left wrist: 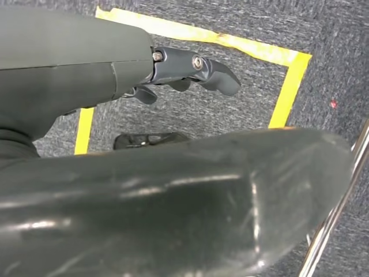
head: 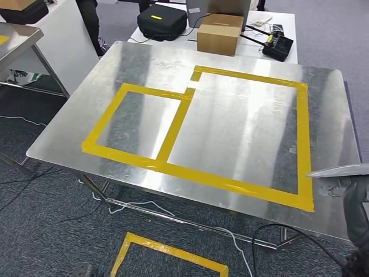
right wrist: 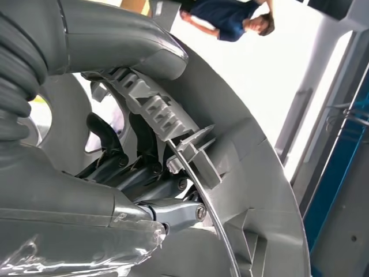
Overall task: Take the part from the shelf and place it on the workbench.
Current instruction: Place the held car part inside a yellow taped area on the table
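the carry is nearly over and the placing step is at hand. the right hand [right wrist: 143, 173] grips the part [right wrist: 244, 173], a grey moulded disc with ribs, its dark fingers hooked through the openings; in the head view the part's thin edge [head: 339, 171] hangs level by the near right corner of the workbench [head: 143, 63], just beside the yellow tape frame [head: 304, 144]. the left hand [left wrist: 191, 72] hangs over carpet, fingers loosely apart, holding nothing. next, i judge, the right arm must reach inward over the taped area, lower the part flat, then release.
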